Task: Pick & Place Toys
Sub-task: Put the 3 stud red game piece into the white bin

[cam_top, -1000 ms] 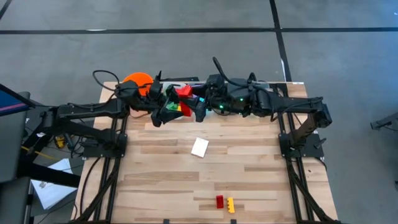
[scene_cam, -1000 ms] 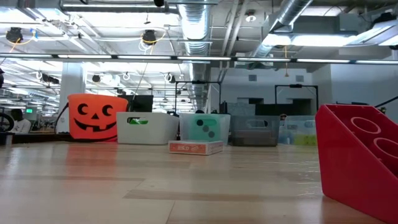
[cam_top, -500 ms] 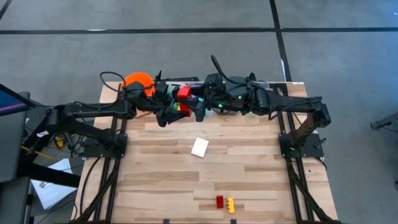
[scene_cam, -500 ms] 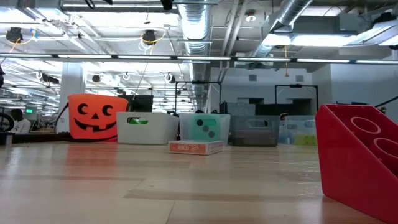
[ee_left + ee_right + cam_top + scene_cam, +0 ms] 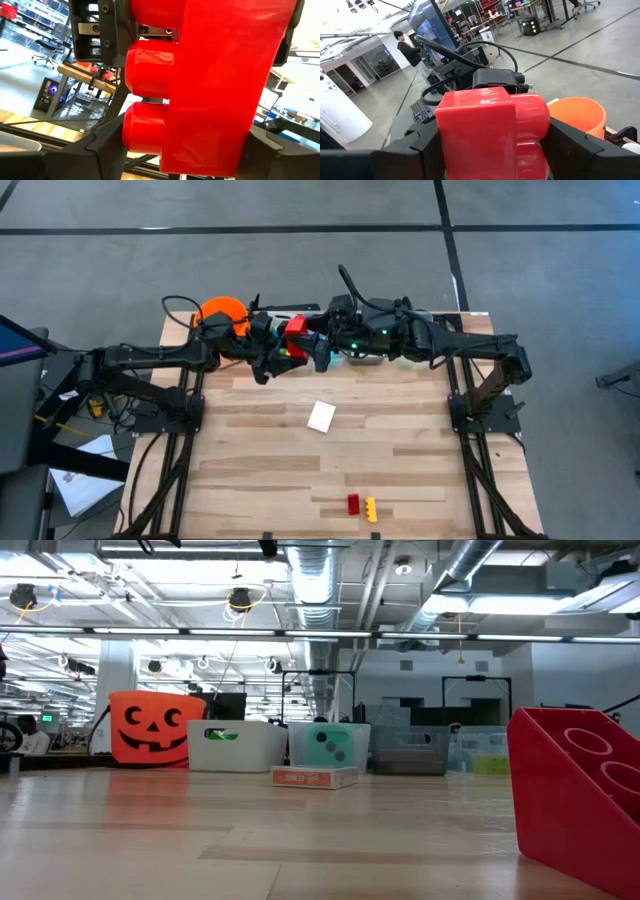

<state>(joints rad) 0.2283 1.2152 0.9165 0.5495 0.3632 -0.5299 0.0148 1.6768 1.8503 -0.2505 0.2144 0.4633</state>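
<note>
**Item under handling.** One red brick [image 5: 295,327], held in the air just beside the orange bucket [image 5: 222,310], on the side away from the table's left edge and over the far edge of the table [image 5: 400,450].

**Orientation.** The brick lies on its side. Its round studs stick out sideways rather than up, one after the other along its long axis (the left wrist view shows this best). In the right wrist view the studs face the side where the bucket stands.

**Grippers.**
- The right gripper [image 5: 310,338] has its jaws clamped on the red brick, with a dark finger against each flank.
- The left gripper [image 5: 285,340] meets it from the bucket side. Its fingers flank the same brick, but I cannot tell whether they press on it.

**Clearance.** Both arms crowd together next to the bucket, with bins directly below them. The wide middle of the table, well apart from the bucket, is open board.

**Other items.**
- A white card [image 5: 321,416] lies flat toward the near side from the bucket.
- A small red brick [image 5: 353,503] and a yellow brick [image 5: 371,509] lie side by side at the near edge, far from the bucket.

**Appearance.** The brick is glossy, plain red plastic with smooth faces and blunt cylindrical studs.
</note>
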